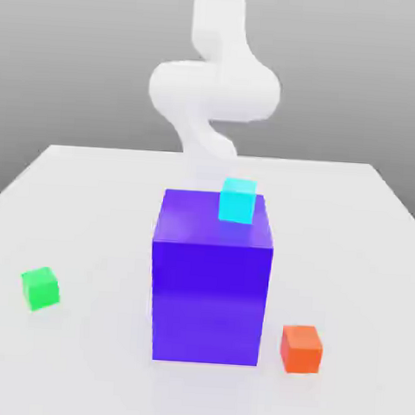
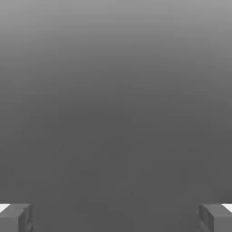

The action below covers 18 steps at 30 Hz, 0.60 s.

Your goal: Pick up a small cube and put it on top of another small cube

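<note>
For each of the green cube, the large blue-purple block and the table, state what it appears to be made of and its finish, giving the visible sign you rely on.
Green cube: a plain, uniform matte solid, perhaps plastic; no grain or highlights.
Large blue-purple block: smooth, slightly glossy, plastic-like; a soft sheen lies across its front face.
Table: smooth, white, faintly glossy surface; a dim reflection shows below the block. Its actual material is uncertain, as this is a render.
</note>
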Motion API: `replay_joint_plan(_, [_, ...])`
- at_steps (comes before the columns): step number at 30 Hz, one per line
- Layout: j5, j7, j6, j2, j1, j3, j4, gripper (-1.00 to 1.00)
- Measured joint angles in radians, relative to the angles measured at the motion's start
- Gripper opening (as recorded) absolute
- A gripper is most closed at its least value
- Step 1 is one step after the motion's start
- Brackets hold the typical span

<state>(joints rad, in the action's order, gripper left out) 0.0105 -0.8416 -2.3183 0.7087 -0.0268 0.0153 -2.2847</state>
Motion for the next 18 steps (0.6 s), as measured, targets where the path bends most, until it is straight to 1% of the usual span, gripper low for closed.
replay_joint_plan(18, [0.084, -0.293, -0.131, -0.659, -0.181, 0.134, 0.111, 0.00])
